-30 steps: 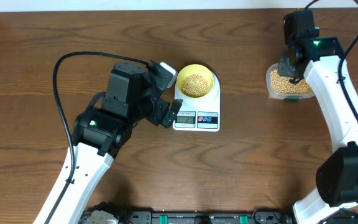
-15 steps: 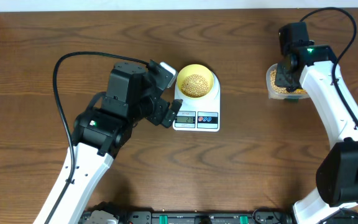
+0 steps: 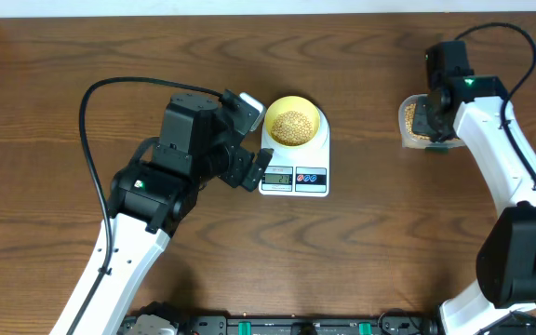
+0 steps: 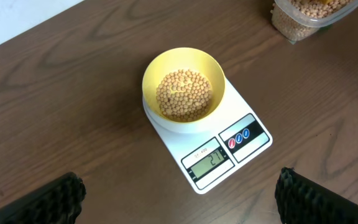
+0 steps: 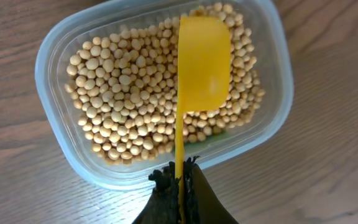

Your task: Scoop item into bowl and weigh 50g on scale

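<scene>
The pale yellow bowl (image 3: 293, 123) (image 4: 183, 87) stands on the white scale (image 3: 294, 175) (image 4: 232, 149) and holds a small heap of tan beans (image 4: 183, 94). My left gripper (image 3: 247, 140) (image 4: 180, 198) hangs open just left of the scale, with nothing between its fingers. To the far right, my right gripper (image 3: 433, 116) (image 5: 180, 180) is shut on the thin handle of a yellow scoop (image 5: 202, 62). The scoop's cup sits over the beans (image 5: 123, 93) in the clear tub (image 3: 408, 121) (image 5: 51, 106). No beans show on the cup.
The scale's display (image 4: 208, 163) is lit and faces the table's front edge. The clear tub (image 4: 309, 15) shows at the top right corner of the left wrist view. Bare brown wood surrounds the scale and the tub.
My right wrist has shifted a little toward the front over the tub, covering more of it. The left arm, bowl and scale have not moved.
</scene>
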Motion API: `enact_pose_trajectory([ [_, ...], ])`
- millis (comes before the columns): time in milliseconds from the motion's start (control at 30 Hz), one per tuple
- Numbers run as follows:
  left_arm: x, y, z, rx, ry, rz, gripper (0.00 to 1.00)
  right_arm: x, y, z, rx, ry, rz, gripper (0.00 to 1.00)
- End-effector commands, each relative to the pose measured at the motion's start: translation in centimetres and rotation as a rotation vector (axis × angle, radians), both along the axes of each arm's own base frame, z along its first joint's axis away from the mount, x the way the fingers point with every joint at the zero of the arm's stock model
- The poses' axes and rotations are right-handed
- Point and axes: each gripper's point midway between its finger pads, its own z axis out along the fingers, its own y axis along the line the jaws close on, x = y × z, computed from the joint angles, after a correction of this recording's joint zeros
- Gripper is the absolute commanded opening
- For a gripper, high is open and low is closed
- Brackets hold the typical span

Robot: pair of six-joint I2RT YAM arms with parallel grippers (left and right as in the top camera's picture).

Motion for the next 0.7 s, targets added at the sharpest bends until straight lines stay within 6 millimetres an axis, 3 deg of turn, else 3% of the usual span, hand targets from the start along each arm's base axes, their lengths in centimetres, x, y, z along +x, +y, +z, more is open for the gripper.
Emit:
enact_pose_trajectory([
  [0, -0.1, 0.0, -0.3, -0.003, 0.009, -0.01, 1.0, -0.2, 0.1, -0.7, 0.085, 0.005, -0.027, 0.01],
  [667, -0.1, 0.0, -0.3, -0.003, 0.009, -0.01, 1.0, -0.2, 3.3, -0.9, 0.306, 0.024, 0.124, 0.01],
])
